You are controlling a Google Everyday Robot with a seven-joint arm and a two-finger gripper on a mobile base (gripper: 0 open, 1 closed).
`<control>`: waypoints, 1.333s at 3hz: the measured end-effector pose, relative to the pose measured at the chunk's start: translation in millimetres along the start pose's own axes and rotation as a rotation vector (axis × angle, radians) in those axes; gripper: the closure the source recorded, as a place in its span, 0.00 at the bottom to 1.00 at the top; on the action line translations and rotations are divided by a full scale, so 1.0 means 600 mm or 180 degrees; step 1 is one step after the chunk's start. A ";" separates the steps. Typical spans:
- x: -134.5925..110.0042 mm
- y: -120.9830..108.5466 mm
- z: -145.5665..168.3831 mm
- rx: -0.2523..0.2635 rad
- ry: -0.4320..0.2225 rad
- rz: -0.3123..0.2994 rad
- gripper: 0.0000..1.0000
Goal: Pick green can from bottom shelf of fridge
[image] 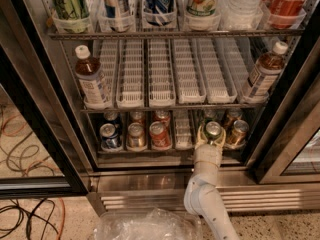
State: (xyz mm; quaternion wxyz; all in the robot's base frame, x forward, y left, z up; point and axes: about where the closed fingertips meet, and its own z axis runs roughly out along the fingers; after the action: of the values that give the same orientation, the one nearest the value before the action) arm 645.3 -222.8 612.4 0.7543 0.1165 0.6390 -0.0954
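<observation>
The green can (pixel 213 129), dark green with a silver top, stands at the front of a right-hand lane on the bottom shelf (pixel 183 132) of the fridge (pixel 44 109). My gripper (pixel 212 134) reaches up into that shelf on the white arm (pixel 205 184). It is shut on the green can, with one finger close on each side. The can stands upright on the shelf. A bronze-orange can (pixel 237 133) sits just to its right.
A red can (pixel 159 135), another bronze can (pixel 135 135) and a blue can (pixel 109 136) stand in the left lanes. Bottles stand at the two ends of the mostly empty racks just above. The black door frame (pixel 285 129) is at the right. A clear plastic bag (pixel 145 226) and cables (pixel 25 134) lie on the floor.
</observation>
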 end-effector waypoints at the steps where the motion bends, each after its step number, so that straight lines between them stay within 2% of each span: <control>1: -0.022 -0.005 -0.010 0.0031 -0.0054 -0.0023 1.00; 2: -0.064 -0.010 -0.021 0.0034 -0.0031 -0.0137 1.00; 3: -0.099 0.000 -0.024 -0.0041 0.0024 -0.0170 1.00; 4: -0.115 0.001 -0.038 -0.0144 0.0099 -0.0241 1.00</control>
State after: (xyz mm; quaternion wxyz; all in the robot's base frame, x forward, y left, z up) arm 612.5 -215.8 676.6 0.7426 0.0765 0.6566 -0.1076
